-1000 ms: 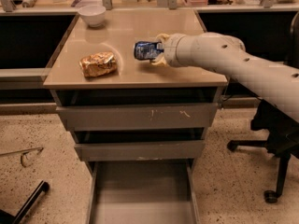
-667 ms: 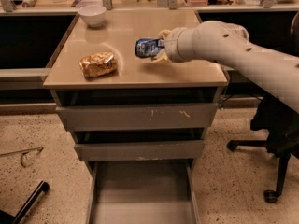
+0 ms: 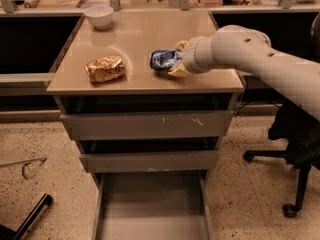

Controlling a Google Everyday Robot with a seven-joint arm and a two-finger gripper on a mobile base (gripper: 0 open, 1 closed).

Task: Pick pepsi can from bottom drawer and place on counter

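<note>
Camera view is showing my gripper reaching in from the right of the frame, fingers clamping the pepsi can sideways low over the bench, right of centre. I am not able to tell whether the can is touching the surface. At lower centre the bottom drawer is standing open. I am judging that letting go now is risking the tilted can rolling off the front edge. Compared with a moment ago, the can is sitting lower and slightly further right, and the snack bag is lying unmoved.
</note>
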